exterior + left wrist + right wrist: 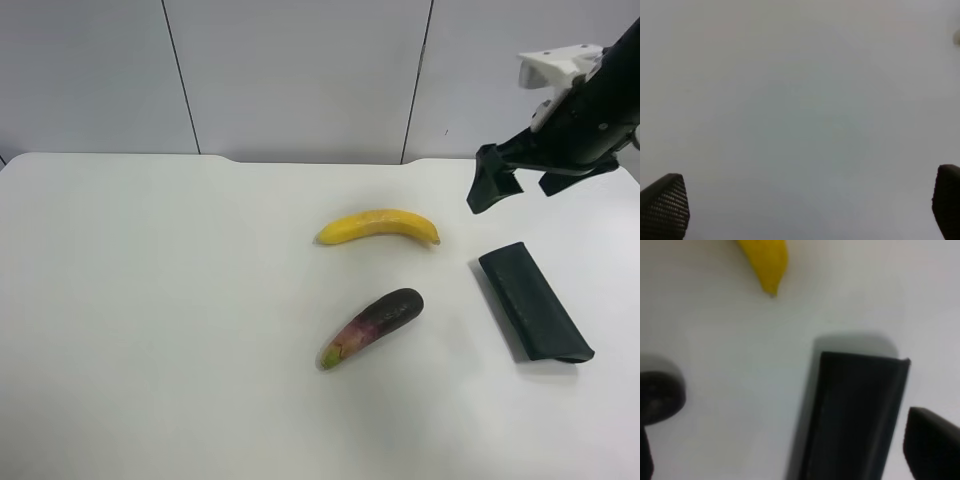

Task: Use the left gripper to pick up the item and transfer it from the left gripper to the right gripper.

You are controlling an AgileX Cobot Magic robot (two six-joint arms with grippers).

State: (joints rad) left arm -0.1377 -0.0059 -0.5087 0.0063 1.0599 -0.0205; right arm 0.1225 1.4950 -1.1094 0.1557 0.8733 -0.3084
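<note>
Nearby: banana [379,226], eggplant [372,327], clear of item [534,302].

White table [150,300] (evenly lit) before pale grey panelled wall [300,70].

Black claw [528,182] — white box part.

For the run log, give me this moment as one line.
flat dark green-black case: on table, untouched | left hand: open, empty | right hand: open, above case
</note>
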